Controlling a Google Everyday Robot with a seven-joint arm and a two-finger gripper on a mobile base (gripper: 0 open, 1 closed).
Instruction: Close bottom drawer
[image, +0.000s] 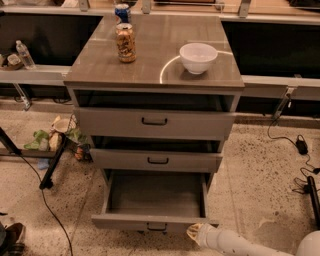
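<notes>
The bottom drawer of the grey wood-grain cabinet is pulled far out, its empty inside showing, with a small black handle on its front panel. The middle drawer and the top drawer above it each stand slightly out. My gripper comes in from the lower right on a white arm. Its tip sits at the right end of the bottom drawer's front panel, close to or touching it.
A white bowl and a can stand on the cabinet top, with a second can behind. Trash and a black stand leg lie on the floor at left. Cables and a power brick lie at right.
</notes>
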